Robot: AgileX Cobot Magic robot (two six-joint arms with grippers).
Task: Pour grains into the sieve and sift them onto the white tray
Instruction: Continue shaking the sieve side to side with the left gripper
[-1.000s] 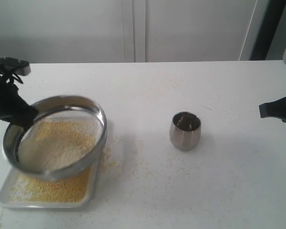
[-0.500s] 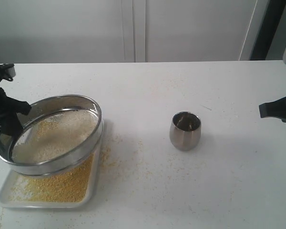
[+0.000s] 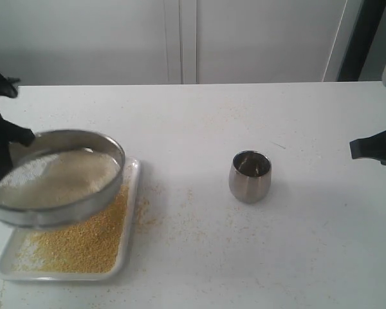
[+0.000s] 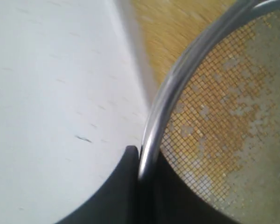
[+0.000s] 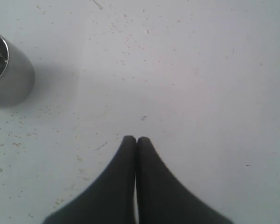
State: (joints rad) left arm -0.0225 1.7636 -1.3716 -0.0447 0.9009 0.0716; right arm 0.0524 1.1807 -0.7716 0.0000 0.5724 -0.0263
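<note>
My left gripper (image 4: 142, 155) was clamped on the rim of the sieve (image 3: 64, 207), one finger outside the ring and one inside over the mesh. I held the sieve in the air above the white tray (image 3: 132, 193), tipped slightly, covering the tray's far half and hanging out past its left edge. The rim sat right at my fingertips and the ring extended away from me. The coarse pale grains (image 3: 51, 175) lay on the mesh. The fine golden grains (image 3: 83, 241) were spread across the tray floor under and in front of the sieve, and some were scattered on the table just right of the tray. The steel cup (image 3: 249, 176) stood upright well to the right of the tray. My right gripper (image 5: 136, 140) was closed on nothing, fingertips touching, farther right of the tray than the cup.
</note>
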